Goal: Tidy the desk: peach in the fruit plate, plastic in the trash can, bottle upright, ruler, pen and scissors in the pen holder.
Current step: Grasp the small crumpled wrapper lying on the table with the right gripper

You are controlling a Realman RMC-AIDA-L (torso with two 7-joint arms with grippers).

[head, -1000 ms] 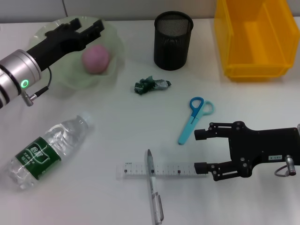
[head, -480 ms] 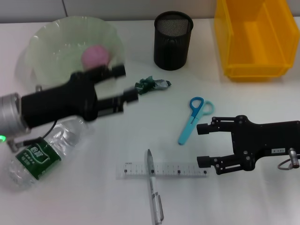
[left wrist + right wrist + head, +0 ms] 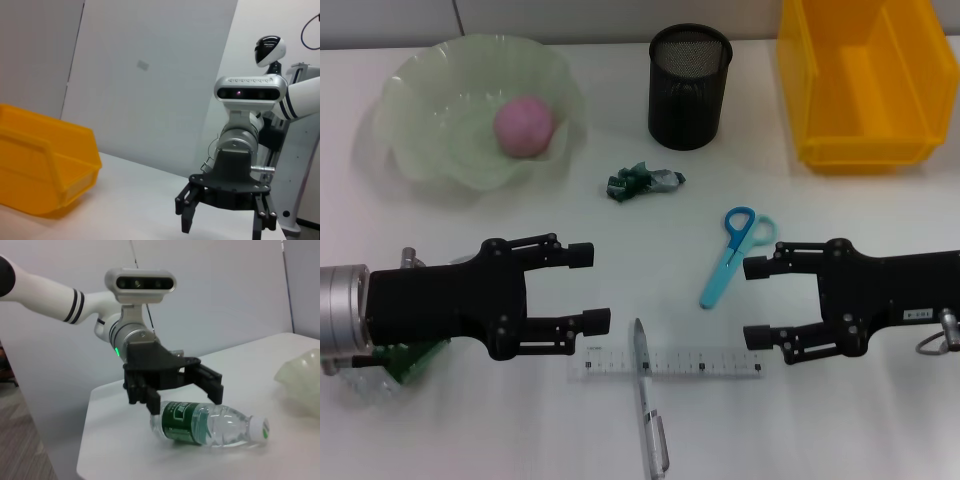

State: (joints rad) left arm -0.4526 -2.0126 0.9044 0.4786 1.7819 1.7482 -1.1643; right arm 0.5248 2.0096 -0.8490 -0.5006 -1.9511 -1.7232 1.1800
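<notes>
On the desk point(image 3: 520, 215): one ruler point(image 3: 665, 363), one pen point(image 3: 649, 410), one scissors point(image 3: 730, 252); above the desk, two open claws.

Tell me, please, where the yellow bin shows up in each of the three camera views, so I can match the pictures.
Head view: the yellow bin sits at the table's far right corner, right of the black mesh pen holder.
Left wrist view: the bin fills the picture's lower left, open side up.
Right wrist view: not in it.
Shared landmark: the right claw, open in the head view, also shows in the left wrist view, beside the bin.
</notes>
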